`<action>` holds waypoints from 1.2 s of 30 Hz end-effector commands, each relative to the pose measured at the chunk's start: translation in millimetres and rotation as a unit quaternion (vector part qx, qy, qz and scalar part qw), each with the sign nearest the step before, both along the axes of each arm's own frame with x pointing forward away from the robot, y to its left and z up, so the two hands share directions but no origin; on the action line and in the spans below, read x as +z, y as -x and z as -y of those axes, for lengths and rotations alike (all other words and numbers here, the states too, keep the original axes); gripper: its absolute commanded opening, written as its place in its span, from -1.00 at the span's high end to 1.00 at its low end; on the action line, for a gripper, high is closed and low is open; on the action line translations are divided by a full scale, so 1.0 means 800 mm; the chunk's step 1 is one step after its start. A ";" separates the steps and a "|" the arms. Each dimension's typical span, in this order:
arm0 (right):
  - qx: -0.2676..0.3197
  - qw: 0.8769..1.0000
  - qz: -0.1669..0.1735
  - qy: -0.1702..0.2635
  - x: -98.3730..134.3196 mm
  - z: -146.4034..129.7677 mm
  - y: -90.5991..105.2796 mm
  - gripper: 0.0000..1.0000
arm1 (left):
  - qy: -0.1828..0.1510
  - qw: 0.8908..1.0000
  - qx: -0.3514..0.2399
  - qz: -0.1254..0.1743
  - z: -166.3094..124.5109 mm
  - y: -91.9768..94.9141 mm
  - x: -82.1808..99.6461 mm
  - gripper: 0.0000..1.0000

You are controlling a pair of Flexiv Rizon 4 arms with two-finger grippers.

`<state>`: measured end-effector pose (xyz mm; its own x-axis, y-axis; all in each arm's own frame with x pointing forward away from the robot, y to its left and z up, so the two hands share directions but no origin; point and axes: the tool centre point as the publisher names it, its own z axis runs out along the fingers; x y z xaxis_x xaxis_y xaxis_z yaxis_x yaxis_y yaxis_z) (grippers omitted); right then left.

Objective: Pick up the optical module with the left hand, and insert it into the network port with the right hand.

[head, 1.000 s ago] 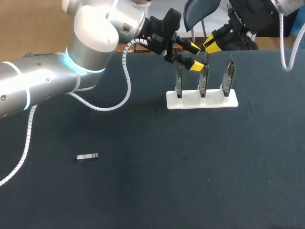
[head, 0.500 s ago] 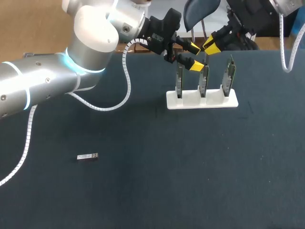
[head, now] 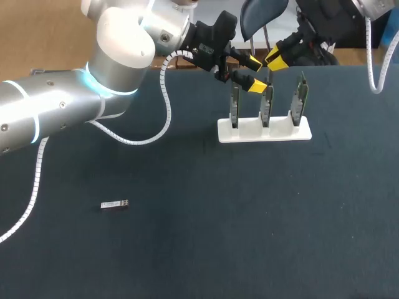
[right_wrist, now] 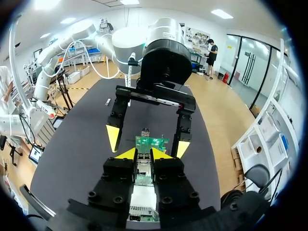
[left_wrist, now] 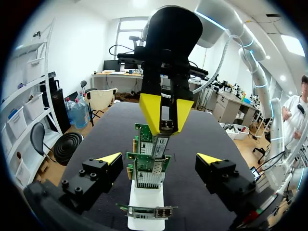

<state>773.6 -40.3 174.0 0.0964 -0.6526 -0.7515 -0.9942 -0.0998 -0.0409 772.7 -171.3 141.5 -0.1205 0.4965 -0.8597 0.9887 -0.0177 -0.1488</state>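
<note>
My right gripper (left_wrist: 163, 126) is shut on a small silver optical module (left_wrist: 161, 142), which it holds upright just above the network cards (left_wrist: 147, 171). These three green cards stand in a white stand (head: 264, 131) at the back of the table. In the right wrist view the module (right_wrist: 143, 166) sits between my yellow tips (right_wrist: 143, 155). My left gripper (head: 250, 73) is open, with its fingers spread on either side of the right gripper and the middle card (head: 266, 103). A second module (head: 115, 204) lies flat at the table's front left.
The dark table mat (head: 249, 218) stretches wide in front of the stand. My left arm's white cable (head: 163, 106) loops down over the mat to the left of the stand.
</note>
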 end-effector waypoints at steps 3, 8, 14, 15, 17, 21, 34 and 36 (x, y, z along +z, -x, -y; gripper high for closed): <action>-0.001 1.000 0.007 0.006 0.002 -0.001 0.005 1.00 | -0.001 1.000 -0.002 -0.001 0.001 -0.002 0.000 -1.00; -0.001 1.000 0.005 0.008 -0.002 -0.002 0.005 1.00 | -0.001 1.000 -0.002 -0.001 0.001 -0.002 0.000 -1.00; -0.004 1.000 0.003 0.008 -0.005 -0.002 0.005 1.00 | -0.001 1.000 -0.002 -0.001 0.001 -0.002 0.000 -1.00; -0.005 1.000 0.002 0.010 -0.006 -0.002 0.005 1.00 | -0.001 1.000 -0.002 -0.001 0.001 -0.002 0.000 -1.00; -0.006 1.000 0.002 0.014 -0.007 -0.001 0.006 1.00 | -0.001 1.000 -0.002 -0.001 0.001 -0.002 0.000 -1.00; -0.008 1.000 0.001 0.017 -0.010 0.000 0.007 1.00 | -0.001 1.000 -0.002 -0.001 0.001 -0.002 0.000 -1.00; -0.009 1.000 0.019 0.009 0.005 -0.002 0.007 1.00 | -0.001 1.000 -0.002 -0.001 0.001 -0.002 0.000 -1.00; -0.011 1.000 0.019 0.009 0.004 -0.002 0.007 1.00 | -0.001 1.000 -0.002 -0.001 0.001 -0.002 0.000 -1.00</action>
<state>772.6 -38.8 177.9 0.1100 -0.6669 -0.7369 -0.9938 -0.0866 -0.0699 772.7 -171.3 141.5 -0.1204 0.4964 -0.8597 0.9887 -0.0178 -0.1488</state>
